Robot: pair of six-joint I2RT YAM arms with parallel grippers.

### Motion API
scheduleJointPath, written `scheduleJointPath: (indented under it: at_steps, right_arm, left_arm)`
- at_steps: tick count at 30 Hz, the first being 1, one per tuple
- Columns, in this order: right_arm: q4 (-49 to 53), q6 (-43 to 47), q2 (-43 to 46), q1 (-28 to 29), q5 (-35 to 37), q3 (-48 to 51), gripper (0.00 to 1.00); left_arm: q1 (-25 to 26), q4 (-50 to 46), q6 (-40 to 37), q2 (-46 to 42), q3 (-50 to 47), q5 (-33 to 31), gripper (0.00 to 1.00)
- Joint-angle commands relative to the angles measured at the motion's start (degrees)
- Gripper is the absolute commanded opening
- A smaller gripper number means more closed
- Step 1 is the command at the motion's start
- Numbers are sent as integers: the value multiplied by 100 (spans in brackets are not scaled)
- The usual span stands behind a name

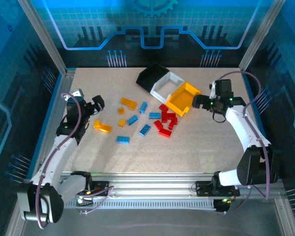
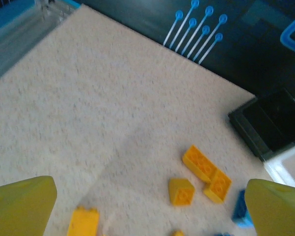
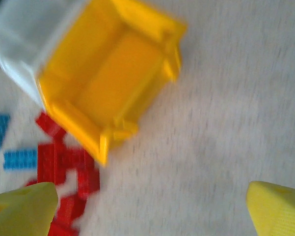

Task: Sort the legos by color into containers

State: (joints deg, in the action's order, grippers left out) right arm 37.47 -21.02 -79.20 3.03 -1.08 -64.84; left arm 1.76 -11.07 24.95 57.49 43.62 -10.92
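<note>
Legos (image 1: 132,120) lie loose in the middle of the table (image 1: 196,147), and none sits between either pair of jaws: your left jaws stand wide apart and empty, and so do your right jaws. Just ahead of the right jaws is the yellow bin (image 3: 108,83), empty and pressed against the white bin (image 3: 17,46), with its near corner touching the red bricks (image 3: 64,164). That is your main risk. A low approach from this side can clip the yellow bin's rim and shove it over the red pile, or push the whole row of bins, the black bin (image 1: 151,76) included. The red bricks are packed tight, so a closing pinch may take two or flick a neighbour away. On the left, the orange bricks (image 2: 201,164) lie near each other with a blue brick (image 2: 242,212) beside them, so a careless grab could carry the wrong colour. Your left arm (image 1: 51,162) reaches forward along the left side, wrist turned inward toward the bricks. Your right arm (image 1: 240,125) arcs up the right side, wrist bent left toward the yellow bin.
</note>
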Motion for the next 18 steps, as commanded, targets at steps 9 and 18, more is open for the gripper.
scheduleJointPath:
  at_steps: [9, 18]
  right_arm:
    - [1347, -1086, 191, 2076, -345, 769, 89]
    - [1023, -1299, -773, 2985, -166, 491, 81]
  left_arm:
    - [982, -1964, 1042, -564, -407, 1384, 99]
    - [1538, -1935, 1213, -314, -419, 1520, 99]
